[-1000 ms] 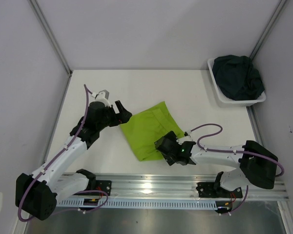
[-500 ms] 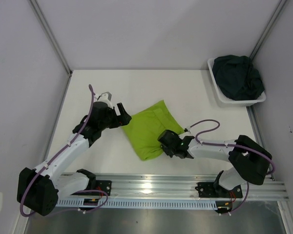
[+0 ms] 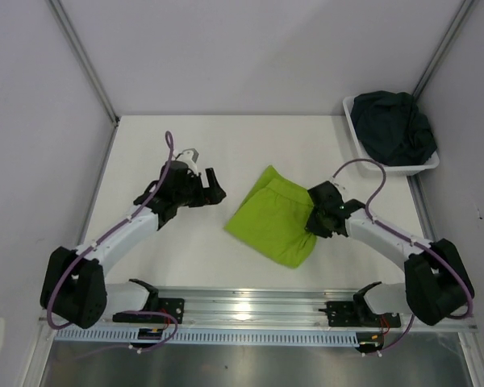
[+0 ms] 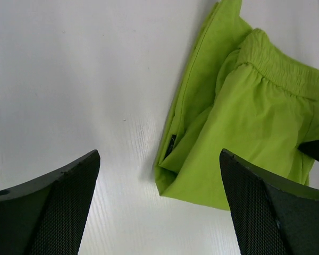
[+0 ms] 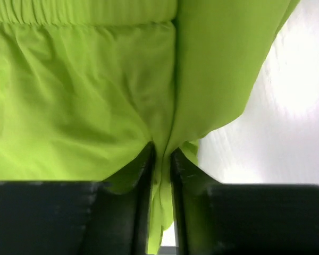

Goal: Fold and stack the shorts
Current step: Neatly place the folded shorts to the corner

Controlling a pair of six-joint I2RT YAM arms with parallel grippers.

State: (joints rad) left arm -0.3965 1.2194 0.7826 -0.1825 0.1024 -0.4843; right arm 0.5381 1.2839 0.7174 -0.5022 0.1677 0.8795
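Note:
The lime green shorts (image 3: 273,216) lie folded in the middle of the table, with the elastic waistband showing in the left wrist view (image 4: 244,101). My right gripper (image 3: 316,219) is shut on their right edge; in its wrist view a bunched fold of the green fabric (image 5: 161,175) is pinched between the jaws. My left gripper (image 3: 216,193) hovers open to the left of the green shorts, apart from them, with bare table between its fingers (image 4: 48,202). The dark navy-teal shorts (image 3: 392,127) sit crumpled in the basket.
The white mesh basket (image 3: 361,153) stands at the back right corner of the table (image 3: 145,153). Grey walls close in the left, back and right sides. A metal rail (image 3: 250,310) with the arm bases runs along the near edge.
The right gripper closed on the green shorts' edge and dragged them right and back across the table. The left gripper barely moved, staying open.

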